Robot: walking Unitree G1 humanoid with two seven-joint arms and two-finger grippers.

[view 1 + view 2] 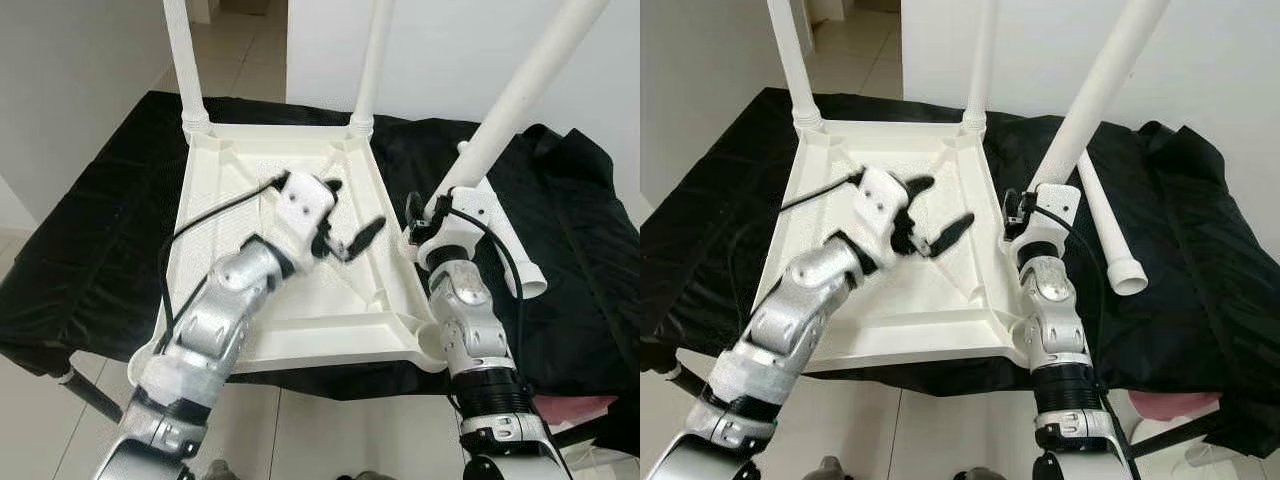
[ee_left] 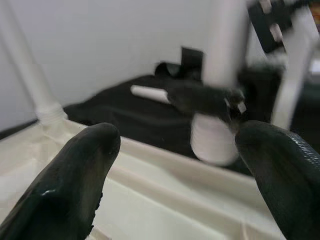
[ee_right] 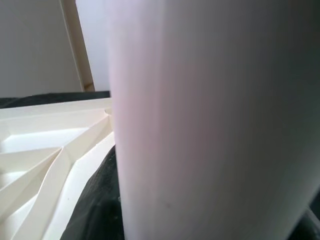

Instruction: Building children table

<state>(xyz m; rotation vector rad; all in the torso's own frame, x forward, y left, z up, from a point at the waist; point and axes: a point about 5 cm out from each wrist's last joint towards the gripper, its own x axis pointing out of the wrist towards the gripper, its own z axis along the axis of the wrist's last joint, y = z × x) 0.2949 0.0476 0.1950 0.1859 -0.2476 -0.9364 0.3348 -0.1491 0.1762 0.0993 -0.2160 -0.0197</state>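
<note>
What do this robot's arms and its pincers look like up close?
Both arms are silver metal with rounded, jointed segments and dark rings near the base. Each wrist is a white block. The left pincer and right pincer have long black fingers, and a black cable loops along each arm.

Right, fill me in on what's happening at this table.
A small white table top lies upside down on a black cloth, with two legs already standing in its far corners. The right gripper holds a third leg, tilted, beside the top's right edge and not yet in a socket. The left gripper hovers over the underside, jaws open, holding nothing. A fourth leg lies loose on the cloth to the right.
</note>
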